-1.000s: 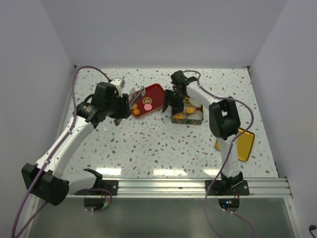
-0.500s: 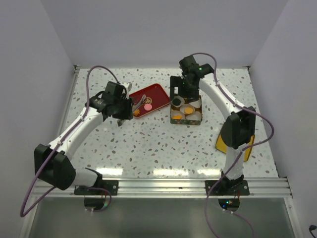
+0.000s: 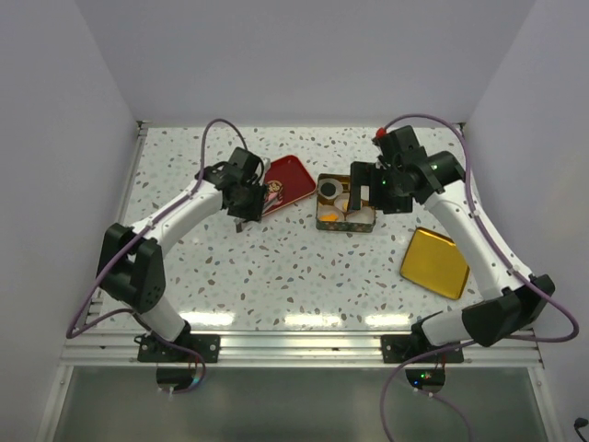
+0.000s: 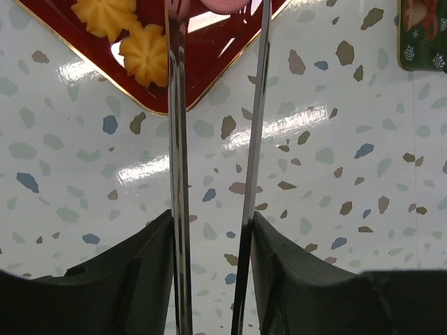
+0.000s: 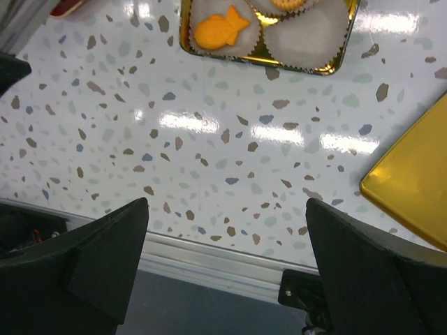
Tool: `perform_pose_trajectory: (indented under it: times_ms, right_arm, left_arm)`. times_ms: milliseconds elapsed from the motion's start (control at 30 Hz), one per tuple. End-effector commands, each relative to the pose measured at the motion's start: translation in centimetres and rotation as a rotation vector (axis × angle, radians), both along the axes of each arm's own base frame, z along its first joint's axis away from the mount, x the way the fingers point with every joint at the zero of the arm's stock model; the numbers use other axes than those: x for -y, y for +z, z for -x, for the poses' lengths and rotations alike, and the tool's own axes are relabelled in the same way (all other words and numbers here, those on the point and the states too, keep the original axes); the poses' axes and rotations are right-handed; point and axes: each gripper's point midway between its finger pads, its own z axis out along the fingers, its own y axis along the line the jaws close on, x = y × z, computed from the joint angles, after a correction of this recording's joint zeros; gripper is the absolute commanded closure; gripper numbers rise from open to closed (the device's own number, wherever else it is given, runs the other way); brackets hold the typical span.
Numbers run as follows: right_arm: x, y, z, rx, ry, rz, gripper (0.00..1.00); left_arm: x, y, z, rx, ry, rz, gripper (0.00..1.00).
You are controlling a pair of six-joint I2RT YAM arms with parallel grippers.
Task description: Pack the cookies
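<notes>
My left gripper [image 3: 247, 200] is shut on metal tongs [image 4: 176, 139], whose two blades run up between my fingers [image 4: 211, 223]. The tong tips reach a pink cookie [image 4: 222, 5] on the red tray [image 4: 202, 63]. Two orange cookies [image 4: 144, 54] lie on the tray left of the tips. The pink cookie also shows in the top view [image 3: 273, 193]. A tin box [image 3: 346, 226] holds white paper cups with an orange fish-shaped cookie [image 5: 220, 29] and a dark cookie [image 3: 328, 191]. My right gripper [image 3: 370, 189] is open and empty [image 5: 225, 209], at the tin's right side.
A yellow lid [image 3: 434, 262] lies flat to the right of the tin and shows in the right wrist view [image 5: 412, 178]. The aluminium rail [image 5: 209, 262] marks the table's near edge. White walls close in the left, back and right.
My left gripper has moved right with the tongs, up to the red tray's near edge. My right gripper has swung from the tin's left side to its right side.
</notes>
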Motion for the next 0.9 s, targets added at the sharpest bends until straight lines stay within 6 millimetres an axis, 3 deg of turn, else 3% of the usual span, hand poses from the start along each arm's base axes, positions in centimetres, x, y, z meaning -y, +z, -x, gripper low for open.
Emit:
perform_pose_trajectory:
  times_ms: [0,433,633,867]
  right_arm:
    - [1.2,-0.8,1.6,-0.021,-0.001,0.034,0.02]
    - [2.4,-1.1,2.2,-0.014,-0.007,0.051,0.01]
    - [2.3,-1.2,2.6,-0.013,-0.009,0.038,0.01]
    - [2.6,-1.4,3.3,-0.014,-0.016,0.035,0.01]
  left_arm:
    - [1.1,1.8,-2.0,0.077,-0.009,0.002,0.51]
    - [-0.6,0.3,-0.2,0.005,-0.002,-0.211,0.49]
    - [0.5,0.1,0.7,-0.003,-0.032,-0.226,0.48]
    - [1.5,1.5,0.0,0.032,-0.023,-0.193,0.46]
